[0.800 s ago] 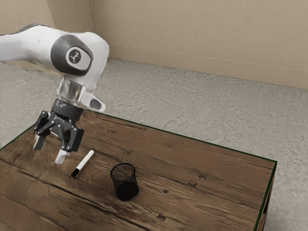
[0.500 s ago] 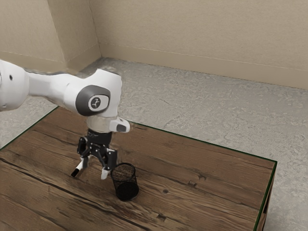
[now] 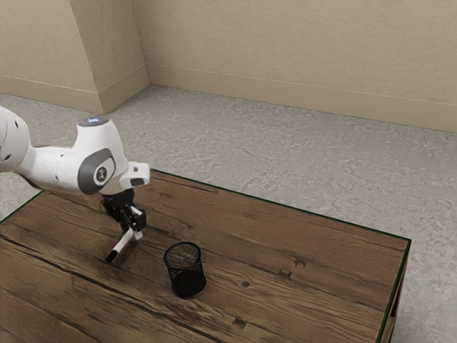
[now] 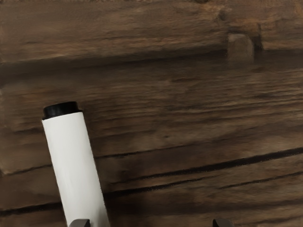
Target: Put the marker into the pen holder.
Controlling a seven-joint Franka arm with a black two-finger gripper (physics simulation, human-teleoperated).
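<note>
A: Why is the two-finger gripper (image 3: 131,234) pointing down there?

B: Because the white marker (image 3: 122,246) looks to be lying flat on the wooden table (image 3: 300,293), so a reach from above suits it. In the exterior view its black end (image 3: 112,256) sticks out toward seven o'clock from the gripper, and the barrel runs up toward one o'clock, partly hidden by the fingers

A: Does the claw have it yet?

B: No, the claw is spread wide and gripping nothing. In the wrist view one fingertip (image 4: 79,222) overlaps the barrel while the other fingertip (image 4: 221,222) stands well apart, over bare wood. That wide gap leaves room to straddle the marker, but it sits off to one side rather than midway

A: So closing now would be hasty?

B: I'd say so. The hand probably needs a small sideways correction first, or a finger could press on the round barrel and roll it away

A: And the mesh pen holder (image 3: 188,286)?

B: At four o'clock from the gripper in the exterior view, near the marker but apart from it. It stands upright, mouth up, ready to receive something from above, so after a firm pinch and a lift the marker should be tipped upright to drop in cleanly
</note>
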